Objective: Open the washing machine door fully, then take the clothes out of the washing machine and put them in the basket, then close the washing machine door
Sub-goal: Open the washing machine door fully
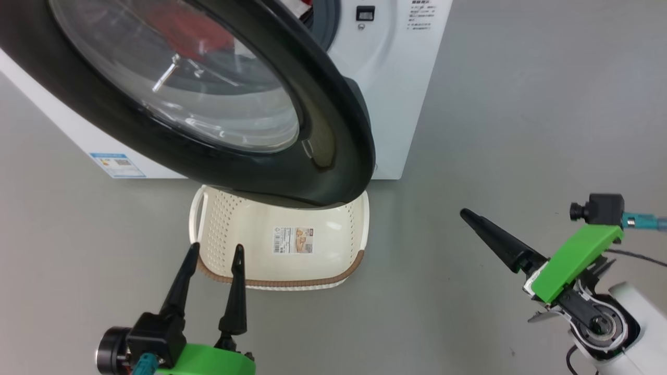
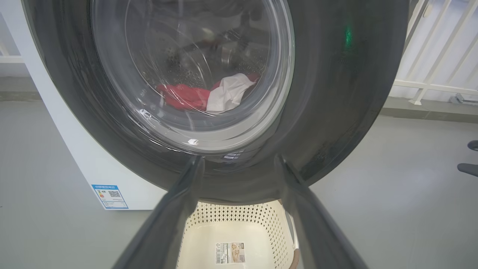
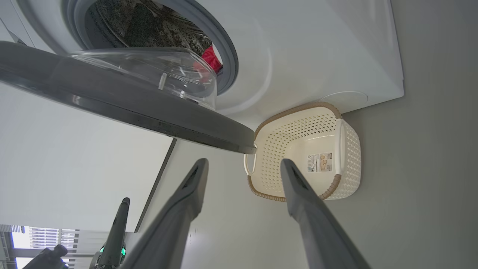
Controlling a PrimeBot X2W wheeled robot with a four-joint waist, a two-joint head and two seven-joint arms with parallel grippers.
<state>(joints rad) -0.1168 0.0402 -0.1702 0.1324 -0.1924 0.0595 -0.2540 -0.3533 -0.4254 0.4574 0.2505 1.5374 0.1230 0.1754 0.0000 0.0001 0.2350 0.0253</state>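
Note:
The washing machine door [image 1: 333,130], with its black rim and clear glass bowl, stands partly open and hangs over the far part of the basket [image 1: 333,229]. The clothes [image 2: 209,95], red with white, lie inside the drum and show through the glass; a red bit [image 3: 211,58] peeks past the grey ring. The white washing machine [image 1: 401,78] stands behind. My left gripper [image 1: 216,247] is open and empty at the basket's near left rim, pointing at the door [image 2: 336,93]. Out to the right of the basket [image 3: 291,130], my right gripper [image 1: 469,216] is open and holds nothing, its fingers [image 3: 298,194] apart.
Grey floor lies all around. A blue label [image 1: 117,165] sits low on the machine's front. A white railing [image 2: 440,56] stands to the right of the machine.

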